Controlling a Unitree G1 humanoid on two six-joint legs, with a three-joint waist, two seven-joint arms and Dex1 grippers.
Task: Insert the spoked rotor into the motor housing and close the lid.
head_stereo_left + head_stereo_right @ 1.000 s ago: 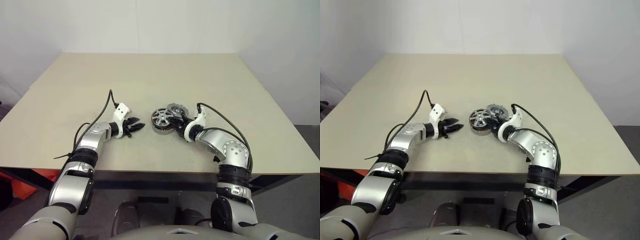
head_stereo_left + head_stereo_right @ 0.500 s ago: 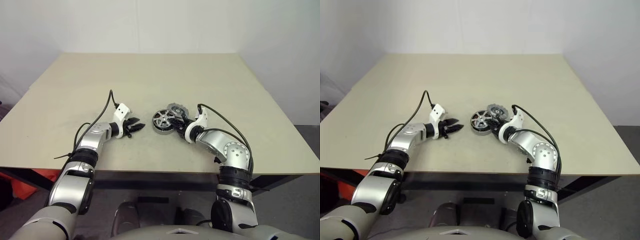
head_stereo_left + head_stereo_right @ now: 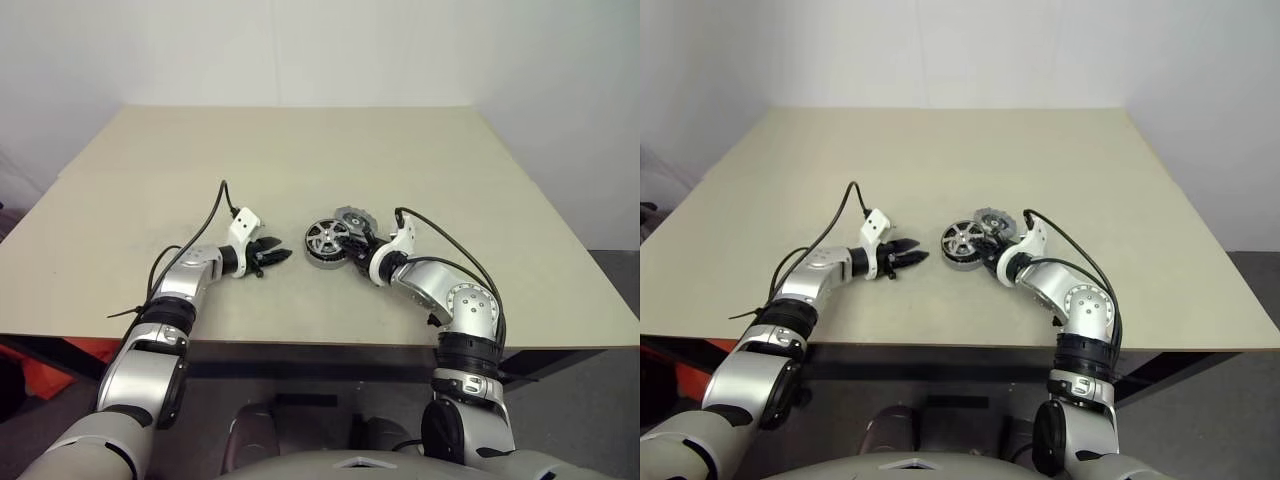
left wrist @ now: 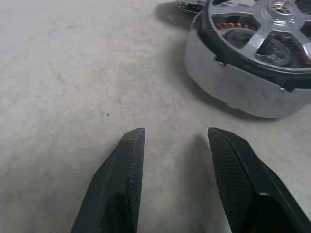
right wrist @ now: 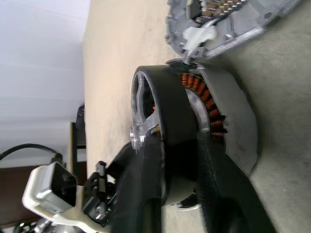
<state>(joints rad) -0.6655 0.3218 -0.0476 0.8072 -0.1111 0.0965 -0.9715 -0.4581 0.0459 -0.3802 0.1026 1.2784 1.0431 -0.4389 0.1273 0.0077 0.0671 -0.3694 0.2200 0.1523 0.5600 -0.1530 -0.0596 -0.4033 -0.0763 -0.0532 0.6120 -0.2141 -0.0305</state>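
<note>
The spoked rotor, dark-rimmed with shiny spokes, rests tilted on the silver motor housing at the table's middle. Copper windings show between the rim and the casing. My right gripper reaches in from the right, and its two fingers are shut on the rotor's dark rim. The lid, a grey notched disc, lies flat just behind the housing and touches it. My left gripper hovers low over the table to the left of the housing, open and empty, a short gap away.
The beige table stretches far behind and to both sides of the parts. Its front edge runs close below both forearms. A black cable loops up from the left wrist, and another arcs over the right forearm.
The rotor has tipped a little flatter and sunk lower onto the housing under the right gripper. The left gripper has stayed where it was.
</note>
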